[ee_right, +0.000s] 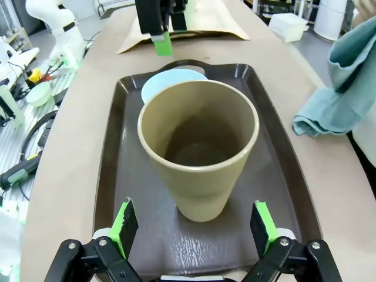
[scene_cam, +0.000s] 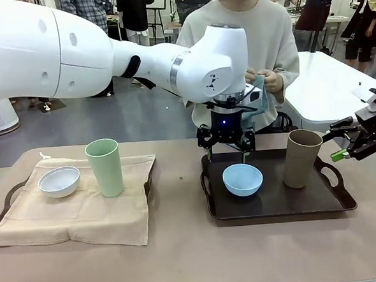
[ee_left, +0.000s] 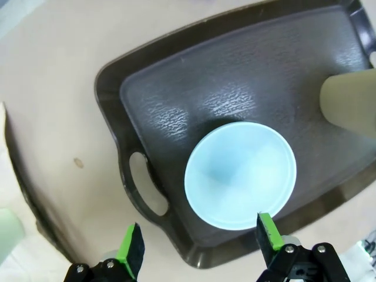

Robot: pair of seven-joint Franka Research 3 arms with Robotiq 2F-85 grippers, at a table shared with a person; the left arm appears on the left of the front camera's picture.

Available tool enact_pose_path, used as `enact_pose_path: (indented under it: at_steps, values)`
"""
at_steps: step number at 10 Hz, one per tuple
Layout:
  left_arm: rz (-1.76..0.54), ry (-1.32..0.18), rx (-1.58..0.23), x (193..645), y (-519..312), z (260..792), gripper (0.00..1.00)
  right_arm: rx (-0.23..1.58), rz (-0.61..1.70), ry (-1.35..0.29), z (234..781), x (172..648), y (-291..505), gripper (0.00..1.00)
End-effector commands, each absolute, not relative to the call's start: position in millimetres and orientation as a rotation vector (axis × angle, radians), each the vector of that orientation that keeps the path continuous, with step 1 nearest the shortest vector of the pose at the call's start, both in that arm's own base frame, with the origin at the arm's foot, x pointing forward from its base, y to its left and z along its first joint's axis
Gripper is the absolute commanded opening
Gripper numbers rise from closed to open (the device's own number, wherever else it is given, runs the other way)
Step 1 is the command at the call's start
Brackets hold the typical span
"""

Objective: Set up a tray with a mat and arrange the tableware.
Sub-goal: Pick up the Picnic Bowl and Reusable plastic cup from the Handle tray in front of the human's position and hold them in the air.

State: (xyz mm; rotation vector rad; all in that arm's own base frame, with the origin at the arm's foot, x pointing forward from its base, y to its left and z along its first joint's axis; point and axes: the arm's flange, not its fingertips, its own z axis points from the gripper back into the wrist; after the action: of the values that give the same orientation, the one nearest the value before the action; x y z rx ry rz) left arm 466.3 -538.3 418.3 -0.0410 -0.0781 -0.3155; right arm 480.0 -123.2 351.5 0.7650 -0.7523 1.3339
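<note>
A dark brown tray [scene_cam: 278, 206] on the right holds a light blue bowl [scene_cam: 243, 179] and a tan cup [scene_cam: 301, 158]. My left gripper [scene_cam: 227, 152] hangs open just above the bowl's far side; in its wrist view the bowl [ee_left: 241, 175] lies ahead of the open gripper [ee_left: 200, 244]. My right gripper [scene_cam: 338, 141] stands open beside the tray's right end, and the tan cup [ee_right: 200, 147] stands upright ahead of the open gripper [ee_right: 194, 226]. On the left, a beige mat [scene_cam: 84, 214] covers another tray [scene_cam: 6, 197] and carries a white bowl [scene_cam: 59, 181] and a pale green cup [scene_cam: 105, 167].
A person at the far side holds a teal cloth [scene_cam: 260, 93] in both hands, above the table's far edge; the cloth [ee_right: 346, 88] hangs beyond the right tray's far side. Bare tabletop [scene_cam: 177, 180] lies between the two trays. A white table [scene_cam: 325, 88] stands at the back right.
</note>
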Motion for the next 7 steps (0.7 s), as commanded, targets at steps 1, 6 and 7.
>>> enact_pose_path:
  at_steps: [1, 6, 7]
  values:
    - [-0.282, -0.119, -0.019, 460.6, -535.2, 409.3, 1.00, 0.796, 1.329, -0.771, 342.8, 485.8, -117.0, 1.00]
    - [-0.322, -0.120, -0.026, 452.7, -532.7, 400.8, 1.00, 0.785, 1.285, -0.781, 318.0, 496.0, -106.1, 1.00]
    - [-0.338, -0.114, -0.029, 452.3, -532.9, 398.8, 1.00, 0.778, 1.292, -0.778, 315.1, 498.6, -102.1, 1.00]
